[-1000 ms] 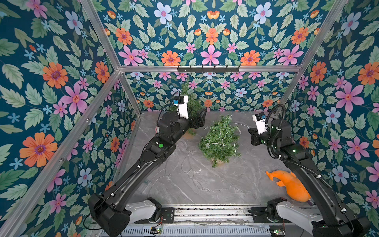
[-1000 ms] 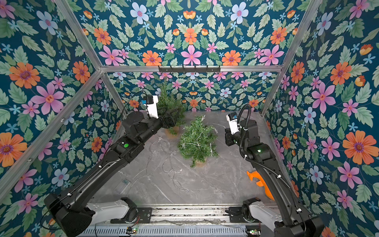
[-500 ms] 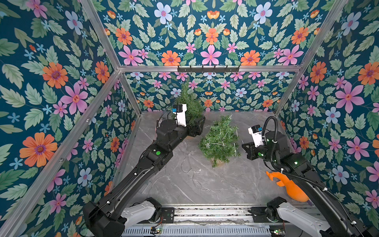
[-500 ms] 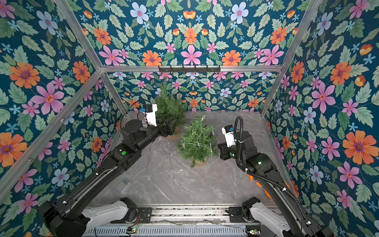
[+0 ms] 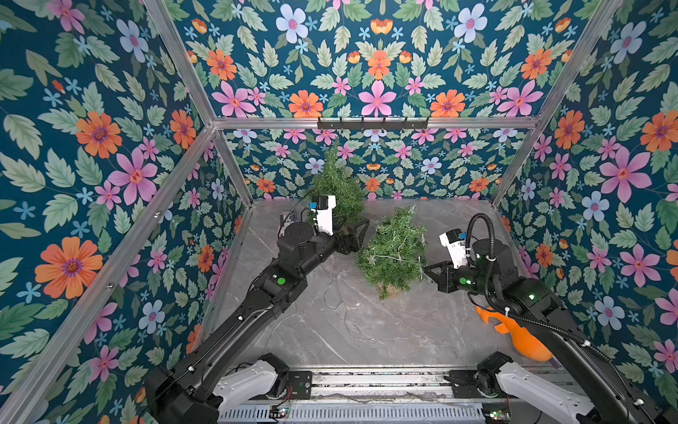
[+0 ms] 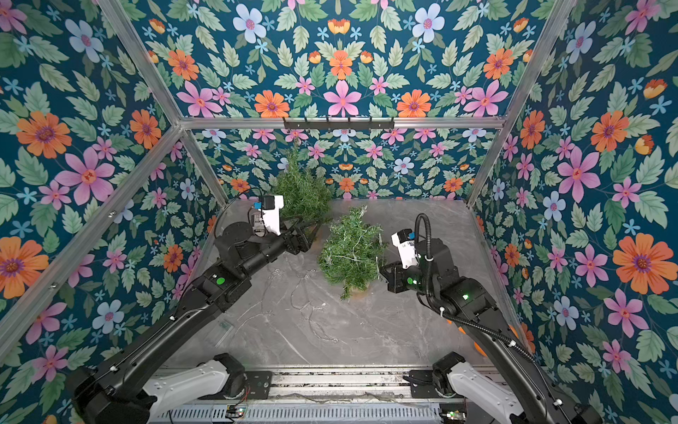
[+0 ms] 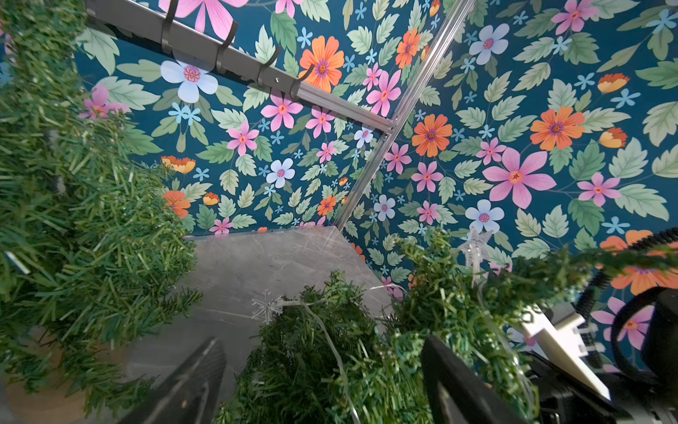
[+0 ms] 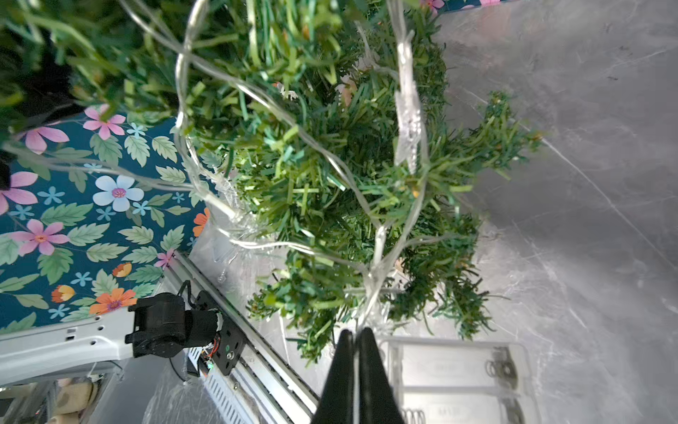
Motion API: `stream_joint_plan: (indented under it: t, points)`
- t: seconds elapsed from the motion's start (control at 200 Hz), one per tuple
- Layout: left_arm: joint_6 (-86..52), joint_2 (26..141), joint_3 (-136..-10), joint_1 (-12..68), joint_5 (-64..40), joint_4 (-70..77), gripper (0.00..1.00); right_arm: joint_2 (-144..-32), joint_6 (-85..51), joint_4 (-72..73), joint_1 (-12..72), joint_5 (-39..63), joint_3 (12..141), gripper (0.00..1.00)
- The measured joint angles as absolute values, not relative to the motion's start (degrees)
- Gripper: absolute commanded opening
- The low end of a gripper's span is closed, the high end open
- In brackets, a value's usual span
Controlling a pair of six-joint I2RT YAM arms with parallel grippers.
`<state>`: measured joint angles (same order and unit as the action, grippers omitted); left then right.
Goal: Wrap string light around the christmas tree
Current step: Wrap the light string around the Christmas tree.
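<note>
While right hand point(image 8: 354, 333) clamps string light point(image 8: 407, 113) at xmas tree point(image 8: 312, 176), left hand point(image 7: 323, 352) sits w/ fingers point(image 7: 198, 378) apart.

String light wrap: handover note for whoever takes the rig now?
Left gripper: open, empty, between the back tree and the front tree.
Right gripper: shut on the string light wire, about mid-height beside the front tree.
Done: several loops lie on the front tree.
Loose wire lies on the table between the arms; battery box lies beside the right gripper.
Left: wind the loose wire around, probably feeding it with the left gripper.
</note>
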<state>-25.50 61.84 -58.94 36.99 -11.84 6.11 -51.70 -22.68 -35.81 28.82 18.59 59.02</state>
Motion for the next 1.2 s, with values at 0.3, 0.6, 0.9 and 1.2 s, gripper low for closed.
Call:
stream_joint_plan:
  t: [0.3, 0.6, 0.9, 1.2]
  points:
    - [-26.7, 61.9, -56.1, 37.6, -13.9, 8.8, 0.85, -52.0, -28.0, -33.9, 30.7, 21.4, 58.2, 0.00]
    - [-28.1, 62.1, -53.5, 38.5, -14.9, 11.6, 0.84, -52.5, -32.3, -29.5, 31.8, 23.4, 55.2, 0.00]
    - [-28.8, 62.6, -51.6, 39.3, -14.8, 13.8, 0.84, -51.5, -34.1, -23.9, 33.3, 22.8, 48.2, 0.14]
    - [-29.8, 63.2, -49.8, 40.3, -14.6, 15.4, 0.84, -47.7, -34.1, -16.8, 34.0, 21.2, 42.1, 0.29]
